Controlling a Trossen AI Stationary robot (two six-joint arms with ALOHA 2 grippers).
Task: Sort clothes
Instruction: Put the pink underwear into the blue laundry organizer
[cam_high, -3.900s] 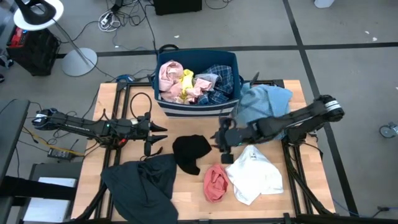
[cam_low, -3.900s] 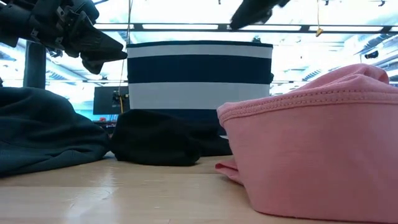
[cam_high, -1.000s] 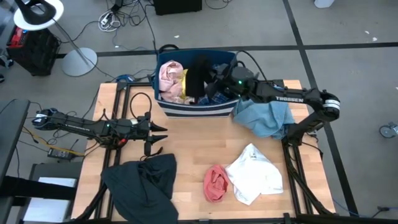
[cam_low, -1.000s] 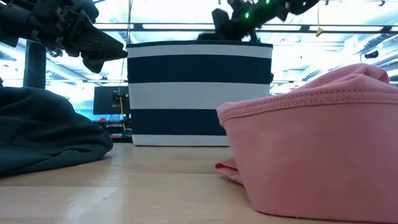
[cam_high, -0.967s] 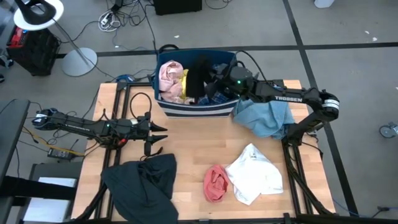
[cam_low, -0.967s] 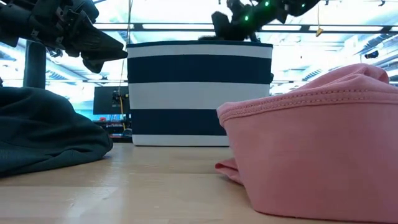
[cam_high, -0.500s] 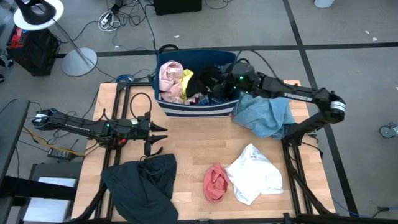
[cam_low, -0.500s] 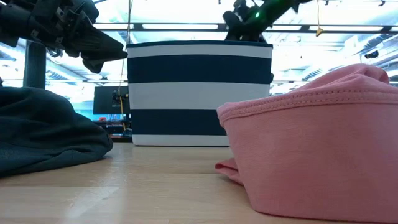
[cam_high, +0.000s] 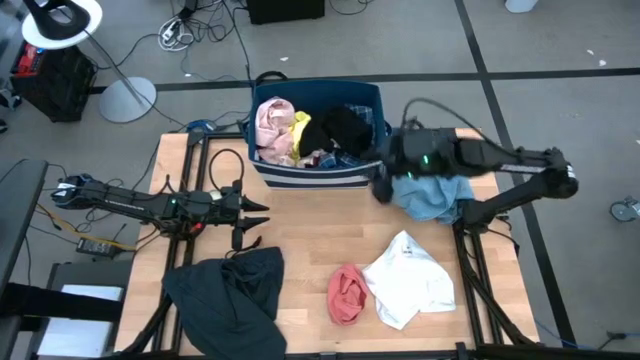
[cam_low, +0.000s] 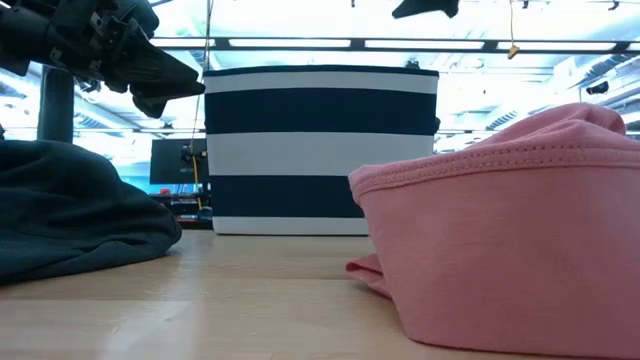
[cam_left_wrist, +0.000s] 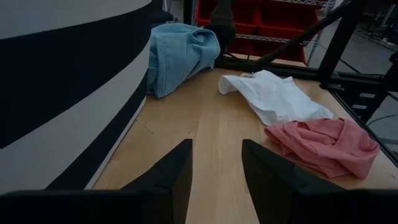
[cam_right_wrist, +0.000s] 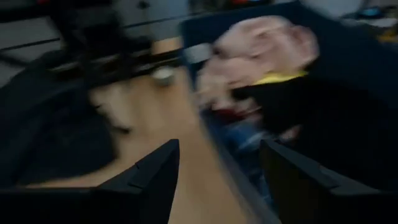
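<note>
The navy striped bin (cam_high: 312, 174) at the table's far edge holds pink (cam_high: 270, 122), yellow, blue plaid and black (cam_high: 346, 126) garments. On the table lie a light blue garment (cam_high: 432, 190), a white one (cam_high: 412, 282), a pink one (cam_high: 346, 294) and a dark grey one (cam_high: 228, 292). My right gripper (cam_high: 382, 188) hangs open and empty above the bin's near right corner, beside the light blue garment. My left gripper (cam_high: 256, 214) is open and empty over the table's left middle, above the dark grey garment's far edge.
Bare wood lies in the table's middle between the bin and the near garments (cam_left_wrist: 205, 124). The bin's striped wall (cam_low: 320, 150) stands upright on the far side. Black frame rails (cam_high: 478, 262) run along the table's right and left sides.
My right gripper has gone from above the bin toward the table's near right, to the bin's near right corner. The black garment that hung from it over the bin has fallen in and now lies there among the others, apart from the gripper.
</note>
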